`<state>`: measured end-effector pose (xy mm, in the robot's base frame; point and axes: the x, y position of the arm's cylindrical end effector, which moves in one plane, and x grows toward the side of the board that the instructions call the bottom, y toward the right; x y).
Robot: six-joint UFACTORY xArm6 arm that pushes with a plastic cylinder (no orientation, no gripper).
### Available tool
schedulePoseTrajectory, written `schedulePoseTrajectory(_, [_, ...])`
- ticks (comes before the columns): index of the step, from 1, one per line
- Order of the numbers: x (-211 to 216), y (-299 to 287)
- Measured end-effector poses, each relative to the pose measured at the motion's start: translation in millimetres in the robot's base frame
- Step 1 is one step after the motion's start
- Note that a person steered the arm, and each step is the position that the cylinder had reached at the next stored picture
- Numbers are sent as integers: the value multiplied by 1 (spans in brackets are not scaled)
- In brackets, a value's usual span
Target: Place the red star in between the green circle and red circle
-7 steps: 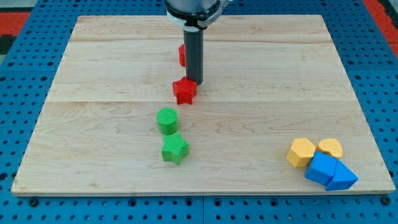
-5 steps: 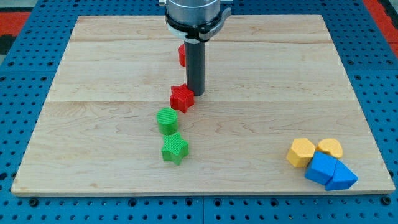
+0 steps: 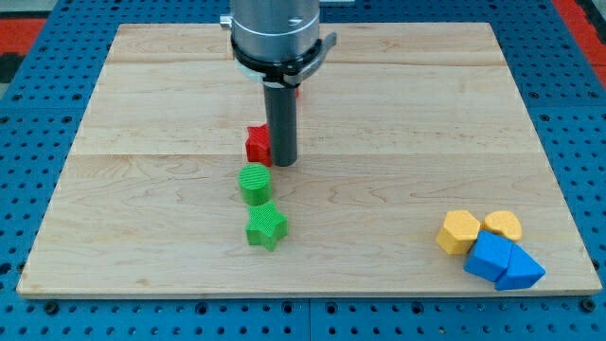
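Observation:
My tip (image 3: 282,163) rests on the board just right of the red star (image 3: 257,145), touching or nearly touching it; the rod hides the star's right side. The green circle (image 3: 254,183) lies just below the star, close to it. The red circle (image 3: 294,90) is almost wholly hidden behind the rod; only a red sliver shows at the rod's upper right. A green star (image 3: 266,226) sits below the green circle.
The wooden board (image 3: 142,114) lies on a blue pegboard. At the view's bottom right two yellow blocks (image 3: 460,231) (image 3: 503,224) and two blue blocks (image 3: 489,254) (image 3: 520,269) are clustered near the board's edge.
My tip has moved down and to the view's left. The red star has been pushed left and slightly down, closer to the green circle. The red circle is now mostly hidden by the rod.

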<state>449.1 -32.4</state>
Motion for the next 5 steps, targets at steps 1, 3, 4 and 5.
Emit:
schedulePoseTrajectory(1, [19, 2])
schedulePoseTrajectory(3, [15, -41])
schedulePoseTrajectory(4, [8, -41])
schedulePoseTrajectory(5, [2, -40])
